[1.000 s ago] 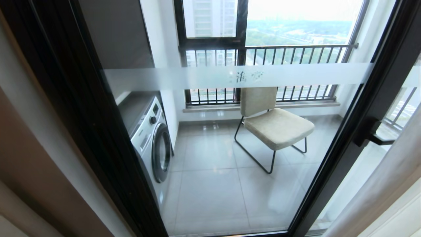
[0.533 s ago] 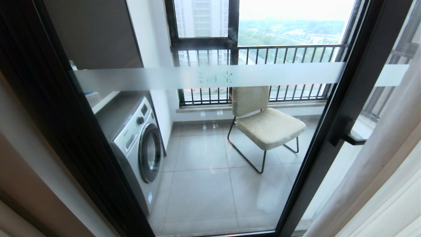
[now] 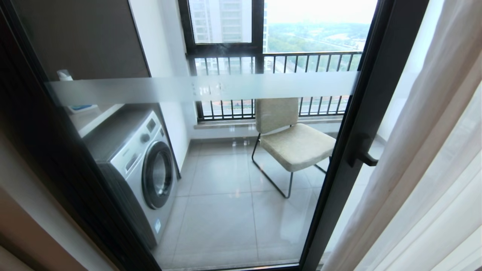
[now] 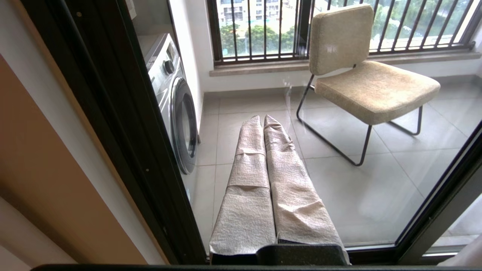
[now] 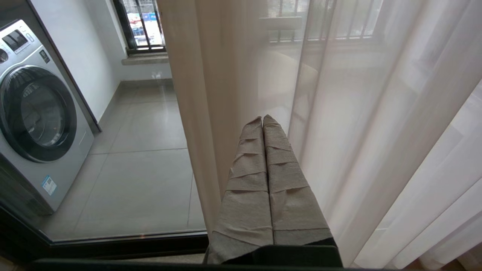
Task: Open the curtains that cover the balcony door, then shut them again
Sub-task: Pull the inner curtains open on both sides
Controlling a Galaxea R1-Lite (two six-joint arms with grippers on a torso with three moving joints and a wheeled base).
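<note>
1. Progress first: the balcony door (image 3: 241,150) was mostly uncovered, its glass bare from its left frame across to the handle (image 3: 363,152). So I'd say the opening half looked done, or close to it, and the closing half hadn't started.
2. Left of the door was a plain wall strip (image 3: 22,210). I could see a brownish drape on that side too.
3. The left gripper (image 4: 262,118) pointed at the door's bare glass, jaws clenched with nothing in them, and it wasn't touching any fabric.
4. Through the door you could see a washing machine (image 3: 139,165) on the left of the balcony. A padded chair (image 3: 292,139) with thin metal legs stood further right, and the barred window (image 3: 271,56) was behind both.
5. The balcony floor (image 3: 226,218) was glossy grey tile. Looked slick, with some glare on it.
6. Right of the door handle hung the curtains (image 3: 425,169), bunched up in pleats. All I could make out was sheer pale cloth, and it overlapped the door's right side.
7. The right gripper (image 5: 263,118) sat close to that fabric, jaws clenched and empty too. Whether the tips actually touched the cloth, I couldn't tell.
8. What's left, I reckon, is to grab that bunch and drag it back left across the door.
</note>
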